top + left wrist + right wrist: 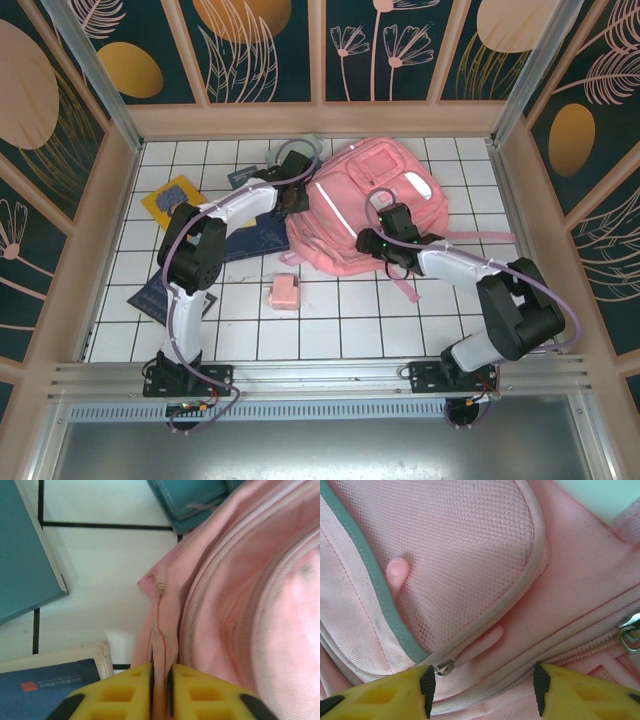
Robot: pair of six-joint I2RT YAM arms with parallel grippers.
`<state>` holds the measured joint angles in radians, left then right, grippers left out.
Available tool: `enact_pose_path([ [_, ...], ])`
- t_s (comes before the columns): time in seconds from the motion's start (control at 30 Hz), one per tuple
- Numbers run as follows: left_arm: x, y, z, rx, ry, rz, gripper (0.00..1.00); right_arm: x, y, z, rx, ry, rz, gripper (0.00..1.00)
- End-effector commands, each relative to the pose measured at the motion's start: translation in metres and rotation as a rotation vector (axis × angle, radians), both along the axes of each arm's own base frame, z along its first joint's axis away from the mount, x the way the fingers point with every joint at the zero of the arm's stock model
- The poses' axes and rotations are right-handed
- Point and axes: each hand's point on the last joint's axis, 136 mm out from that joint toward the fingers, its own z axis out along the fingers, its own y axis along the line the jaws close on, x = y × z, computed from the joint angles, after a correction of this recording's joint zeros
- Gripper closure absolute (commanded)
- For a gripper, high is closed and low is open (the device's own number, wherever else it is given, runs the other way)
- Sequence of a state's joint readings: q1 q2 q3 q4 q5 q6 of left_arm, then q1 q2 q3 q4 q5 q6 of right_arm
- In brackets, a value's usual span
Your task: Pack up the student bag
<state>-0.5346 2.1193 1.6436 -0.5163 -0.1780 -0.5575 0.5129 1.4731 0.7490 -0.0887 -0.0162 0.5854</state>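
The pink student bag (370, 200) lies flat on the white tiled table, back of centre. My left gripper (295, 200) is at its left edge. In the left wrist view that gripper (160, 690) is shut on a thin flap of the bag's pink fabric (162, 630), which runs up from between the yellow fingers. My right gripper (375, 243) rests on the bag's near right side. Its jaws (484, 690) stand open and straddle a piped seam and zip line below a mesh pocket (470, 555). A metal zip pull (443, 668) sits beside the left finger.
A small pink box (284, 292) lies on the tiles in front of the bag. Left of the bag are a dark blue book (250, 238), a yellow book (172, 200) and a dark notebook (158, 295). A teal book (25, 555) and a teal pouch (192, 500) lie close to the left gripper.
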Motion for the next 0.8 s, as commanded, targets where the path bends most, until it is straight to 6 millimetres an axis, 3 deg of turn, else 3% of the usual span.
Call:
enact_pose_path([
  [0.0, 0.005, -0.003, 0.030, -0.031, -0.049, -0.018, 0.73, -0.008, -0.023, 0.018, -0.098, -0.015, -0.046, 0.41],
  [0.23, -0.025, -0.013, 0.052, -0.163, -0.052, -0.031, 0.55, -0.046, -0.064, 0.007, -0.181, 0.006, -0.133, 0.46],
  [0.4, -0.061, -0.038, 0.063, -0.262, -0.069, -0.076, 0.49, -0.058, -0.075, -0.004, -0.189, 0.013, -0.158, 0.50],
  [0.6, -0.104, -0.079, 0.055, -0.393, -0.042, -0.143, 0.50, -0.055, -0.077, -0.017, -0.243, 0.022, -0.139, 0.54],
  [0.77, -0.116, -0.086, 0.036, -0.383, 0.004, -0.149, 0.51, -0.050, -0.078, -0.026, -0.283, 0.036, -0.124, 0.57],
])
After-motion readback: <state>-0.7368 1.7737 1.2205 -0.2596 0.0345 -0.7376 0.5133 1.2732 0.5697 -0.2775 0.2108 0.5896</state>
